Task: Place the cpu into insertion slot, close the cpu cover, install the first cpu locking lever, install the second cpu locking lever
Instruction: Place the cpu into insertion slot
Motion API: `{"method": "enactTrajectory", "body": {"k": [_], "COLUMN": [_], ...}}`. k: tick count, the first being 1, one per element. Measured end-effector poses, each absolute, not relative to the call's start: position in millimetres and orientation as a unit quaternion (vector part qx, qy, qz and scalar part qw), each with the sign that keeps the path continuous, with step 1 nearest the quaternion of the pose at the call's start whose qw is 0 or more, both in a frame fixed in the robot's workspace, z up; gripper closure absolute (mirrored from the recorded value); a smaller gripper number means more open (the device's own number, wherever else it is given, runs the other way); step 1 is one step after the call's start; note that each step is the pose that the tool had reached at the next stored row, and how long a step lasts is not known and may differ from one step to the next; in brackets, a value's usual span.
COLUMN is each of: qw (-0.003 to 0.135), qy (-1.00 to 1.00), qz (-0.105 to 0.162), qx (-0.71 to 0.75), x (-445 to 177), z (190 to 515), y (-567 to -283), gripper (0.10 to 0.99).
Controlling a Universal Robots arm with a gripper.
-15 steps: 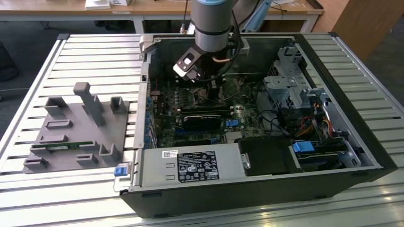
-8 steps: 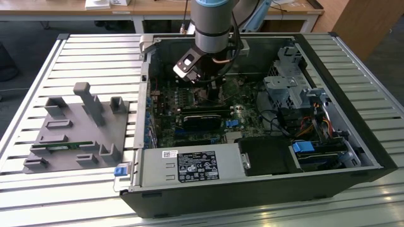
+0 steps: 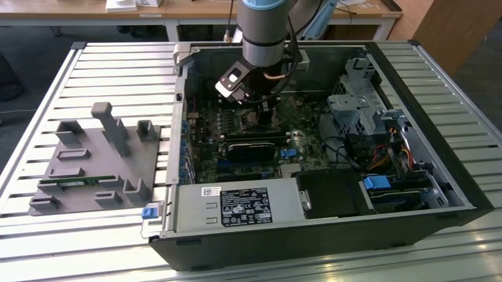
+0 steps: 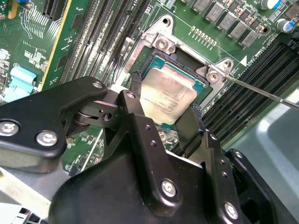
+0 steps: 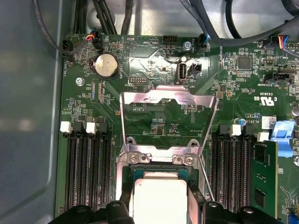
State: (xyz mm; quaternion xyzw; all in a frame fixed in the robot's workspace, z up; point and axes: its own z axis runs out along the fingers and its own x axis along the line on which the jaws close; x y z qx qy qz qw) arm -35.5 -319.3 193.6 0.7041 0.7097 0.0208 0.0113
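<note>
Second wrist view: my gripper [image 4: 166,97] clamps the cpu [image 4: 168,93] by opposite edges, seated in the insertion slot [image 4: 179,57]; likely light, stiff, fragile underneath, so edges only.

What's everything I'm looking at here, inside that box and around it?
table: one, pale slatted metal, under everything
computer case: one, black, open, on the table
fixture tray: one, grey, on the exterior view's left of the case
power supply: one, silvery, along the case's near wall
circuit board: one, green, inside the case
insertion slot: one, black, on the board
cpu: one, silvery, in the slot
cpu cover: one, silvery, swung open
coin battery: one, silvery, on the board
arm: one, grey, reaching into the case
pincer: one, black, at the cpu
</note>
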Motion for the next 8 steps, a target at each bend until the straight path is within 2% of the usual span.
{"method": "enactTrajectory", "body": {"k": [8], "qw": [0.011], "qy": [0.710], "qz": [0.021], "qx": [0.704], "x": [-35.4], "z": [193.3], "y": [-319.2], "gripper": [0.533]}}
